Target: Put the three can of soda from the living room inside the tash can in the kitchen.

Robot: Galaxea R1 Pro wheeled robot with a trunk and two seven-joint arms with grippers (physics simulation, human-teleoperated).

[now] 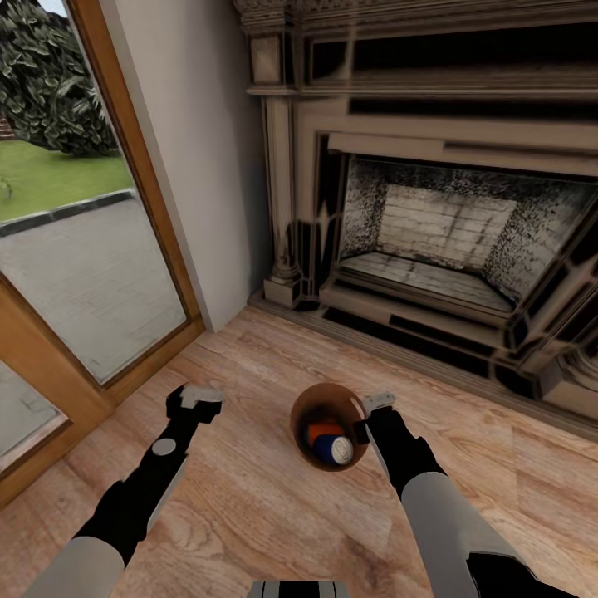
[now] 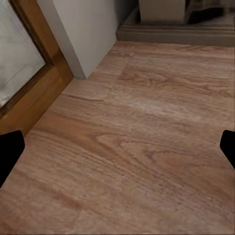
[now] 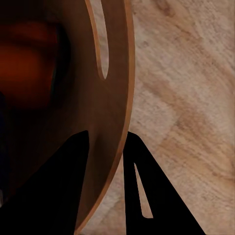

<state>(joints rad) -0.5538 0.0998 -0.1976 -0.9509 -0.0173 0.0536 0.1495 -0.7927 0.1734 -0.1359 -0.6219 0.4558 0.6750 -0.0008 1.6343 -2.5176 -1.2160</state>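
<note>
The trash can (image 1: 304, 413), coppery brown inside, hangs tilted just above the wood floor in front of me. Inside it lie an orange can of soda (image 1: 321, 433) and a dark blue one with a silvery top (image 1: 341, 449); a third can is hidden. My right gripper (image 1: 362, 427) is shut on the can's right rim. In the right wrist view the brown wall (image 3: 110, 117) runs between the two dark fingers (image 3: 147, 196), with a blurred orange can (image 3: 24, 73) behind it. My left gripper (image 1: 202, 404) hovers open and empty over bare floor (image 2: 132, 147), left of the trash can.
A dark ornate fireplace (image 1: 432, 232) stands straight ahead with its stone hearth step (image 1: 399, 332) along the floor. A wood-framed glass door (image 1: 83, 249) fills the left side, and a pale wall corner (image 1: 199, 166) sits between them. Wood floor stretches around me.
</note>
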